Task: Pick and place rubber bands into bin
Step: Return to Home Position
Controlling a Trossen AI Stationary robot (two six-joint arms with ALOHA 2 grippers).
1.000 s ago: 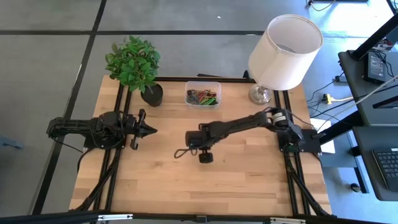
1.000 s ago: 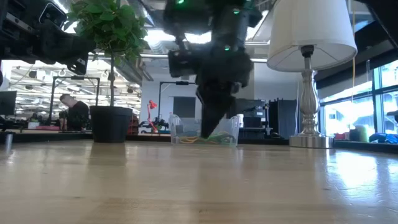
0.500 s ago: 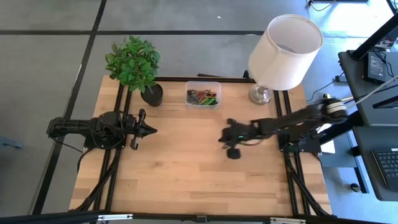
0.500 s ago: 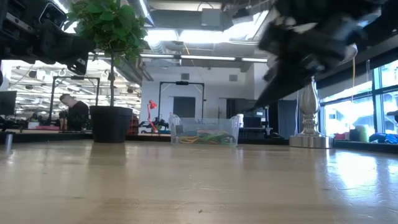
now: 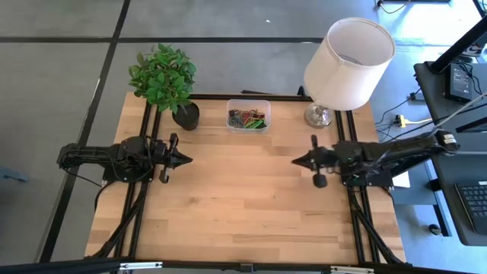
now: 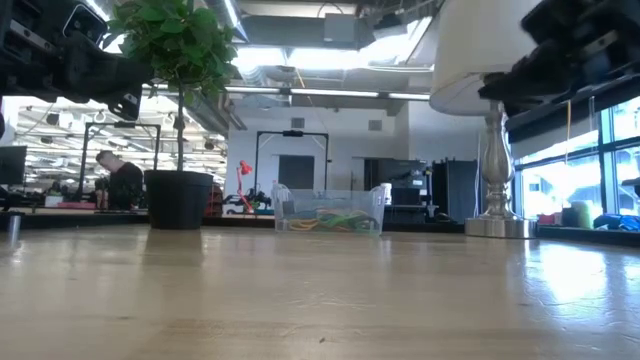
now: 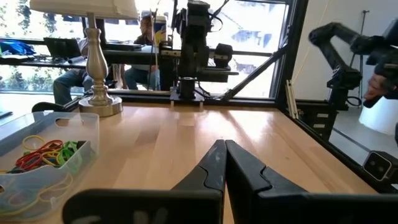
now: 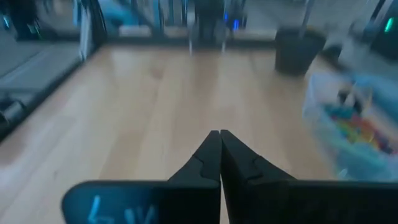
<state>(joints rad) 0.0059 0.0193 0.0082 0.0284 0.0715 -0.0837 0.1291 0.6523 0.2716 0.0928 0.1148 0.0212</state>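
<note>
High view.
- Table (image 5: 243,213): light wooden top with black frame rails down both sides.
- Bin (image 5: 248,102): clear plastic, at the far edge of the table near its middle, between the black plant pot (image 5: 186,116) and the foot of the lamp (image 5: 348,55). It stands upright and well apart from both arms.
- Rubber bands (image 5: 248,119): a mixed heap of red, green, yellow and dark loops, lying inside the bin.
- Left gripper (image 5: 186,159): over the left side of the table, pointing toward the centre. In its wrist view the two fingers (image 7: 211,163) are pressed tip to tip, with nothing between them.
- Right gripper (image 5: 295,160): over the right side of the table, near the lamp's foot, pointing toward the centre and facing the left one. In its wrist view the fingers (image 8: 210,155) are likewise clenched and empty.

Low view.
- A person (image 6: 121,182) sits in the room behind the table.
</note>
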